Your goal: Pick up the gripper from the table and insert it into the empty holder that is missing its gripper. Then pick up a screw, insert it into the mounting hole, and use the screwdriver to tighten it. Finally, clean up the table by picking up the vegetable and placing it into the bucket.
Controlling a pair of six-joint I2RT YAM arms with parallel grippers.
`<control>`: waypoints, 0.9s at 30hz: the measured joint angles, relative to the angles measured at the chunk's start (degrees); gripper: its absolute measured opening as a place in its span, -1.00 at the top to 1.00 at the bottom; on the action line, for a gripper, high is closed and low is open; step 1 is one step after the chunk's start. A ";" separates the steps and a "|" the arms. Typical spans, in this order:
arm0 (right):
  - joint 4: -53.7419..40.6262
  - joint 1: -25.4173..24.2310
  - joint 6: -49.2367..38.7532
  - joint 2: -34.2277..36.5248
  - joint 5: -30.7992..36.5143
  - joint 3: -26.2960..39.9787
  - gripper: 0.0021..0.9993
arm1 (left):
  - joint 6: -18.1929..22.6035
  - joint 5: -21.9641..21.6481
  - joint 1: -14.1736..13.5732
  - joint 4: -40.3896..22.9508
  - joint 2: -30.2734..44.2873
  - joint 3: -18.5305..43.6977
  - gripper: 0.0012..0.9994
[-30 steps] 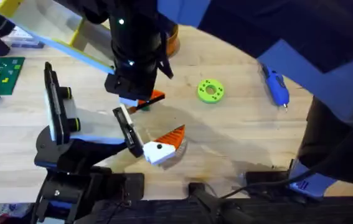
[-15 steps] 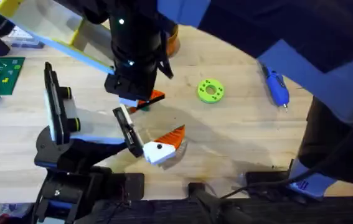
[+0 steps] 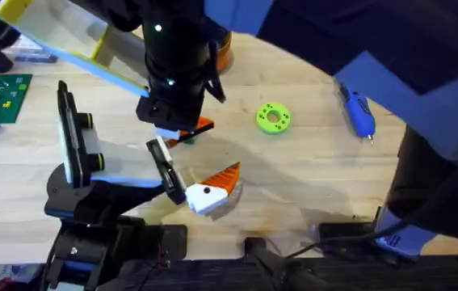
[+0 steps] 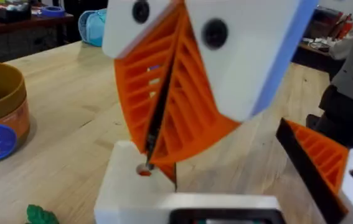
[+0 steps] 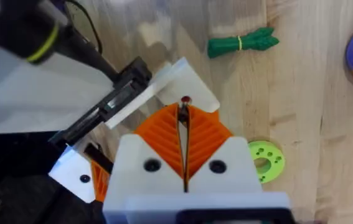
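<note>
My right gripper (image 5: 183, 113) pinches a small screw (image 5: 185, 101) between pressed-together fingers, upright over the mounting hole so it can drop straight. The gripper (image 3: 205, 196) sits against the holder (image 3: 165, 168), near the table's (image 3: 309, 178) front edge.

Overhead looks down on holder (image 3: 166, 172); both wrist cams sit close on it (image 4: 164, 199) (image 5: 111, 106), shared.

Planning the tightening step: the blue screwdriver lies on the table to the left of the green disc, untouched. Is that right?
Not quite. The overhead view shows the screwdriver lying on the table to the right of the green disc, untouched.
</note>
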 joint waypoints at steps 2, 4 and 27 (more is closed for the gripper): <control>0.02 0.00 0.00 -0.02 0.00 0.00 0.99 | 0.00 0.00 0.00 0.00 0.00 0.00 -0.97; 0.07 0.00 0.00 -0.02 0.00 0.00 0.99 | 0.00 0.00 0.00 0.00 0.00 0.00 -0.97; 0.76 0.00 -0.15 0.00 0.00 0.00 0.99 | 0.00 0.00 0.00 0.00 0.00 0.00 -0.97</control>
